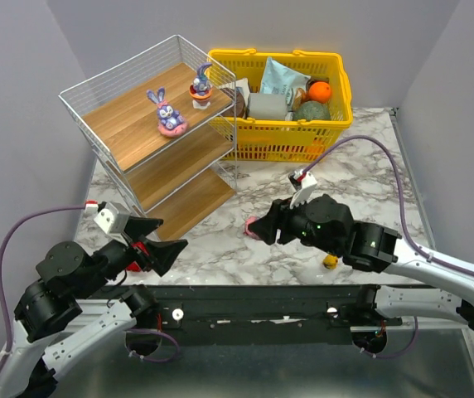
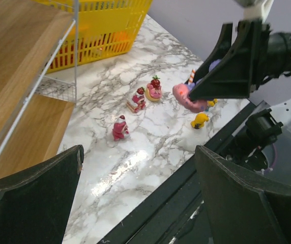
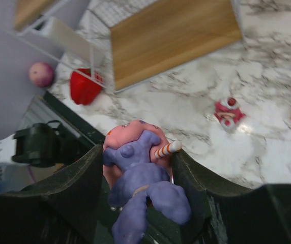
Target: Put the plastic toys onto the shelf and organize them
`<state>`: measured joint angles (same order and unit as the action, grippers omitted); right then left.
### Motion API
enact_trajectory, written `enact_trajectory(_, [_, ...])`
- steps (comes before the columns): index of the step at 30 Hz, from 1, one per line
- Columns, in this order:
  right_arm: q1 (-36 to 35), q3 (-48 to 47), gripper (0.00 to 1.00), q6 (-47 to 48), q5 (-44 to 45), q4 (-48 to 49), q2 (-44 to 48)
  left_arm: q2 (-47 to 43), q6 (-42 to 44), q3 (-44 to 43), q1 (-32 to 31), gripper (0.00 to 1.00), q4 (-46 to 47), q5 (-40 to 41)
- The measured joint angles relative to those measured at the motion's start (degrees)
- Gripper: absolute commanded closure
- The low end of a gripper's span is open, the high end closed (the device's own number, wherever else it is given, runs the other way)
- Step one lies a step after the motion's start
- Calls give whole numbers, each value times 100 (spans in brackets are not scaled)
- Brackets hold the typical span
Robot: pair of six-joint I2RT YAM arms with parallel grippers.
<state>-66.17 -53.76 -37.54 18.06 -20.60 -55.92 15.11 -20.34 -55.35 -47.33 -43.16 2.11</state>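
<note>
1. Marble-patterned desk (image 1: 370, 166) ran between plain grey walls, with the shelf (image 1: 129, 124) at the back left and a yellow basket (image 1: 336, 87) just beside it.
2. One purple bunny (image 1: 167, 112) and a second bunny (image 1: 201, 85) stood upright and a little apart on the shelf's top board, so that much looked done. I saw nothing on the two lower boards.
3. A third bunny (image 3: 135, 178), purple on a pink base, was off the desk, pinched between the jaws of the right arm (image 1: 370, 245) over the middle of the desk, well short of the shelf.
4. The jaws of the left arm (image 1: 63, 274) were spread wide and held nothing, high up near the shelf's front corner.
5. Loose on the desk lay three small pink-red figures, one (image 2: 120, 128) nearer the shelf and two more (image 2: 138, 99) (image 2: 154, 89) close together, plus a little yellow piece (image 2: 200, 120) near the front edge.
6. By my reckoning the job was less than half done: the held bunny and those four loose toys were not yet shelved.
7. The basket held a pale blue packet (image 1: 282, 79), an orange (image 1: 320, 89), a grey roll (image 1: 266, 105) and a greenish round thing (image 1: 313, 111). I could make out no toys among them.
8. A red pepper (image 3: 84, 87) lay on the desk by the shelf's foot.
</note>
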Motion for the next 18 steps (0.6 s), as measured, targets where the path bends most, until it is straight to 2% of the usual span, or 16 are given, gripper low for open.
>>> enact_trajectory(9, [2, -992, 99, 1486, -1917, 363, -302, 313, -551, 4, 0, 1, 337, -275])
enact_trajectory(18, [-157, -1847, 99, 2798, -3147, 422, -1016, 789, -2013, 4, 0, 1, 769, -581])
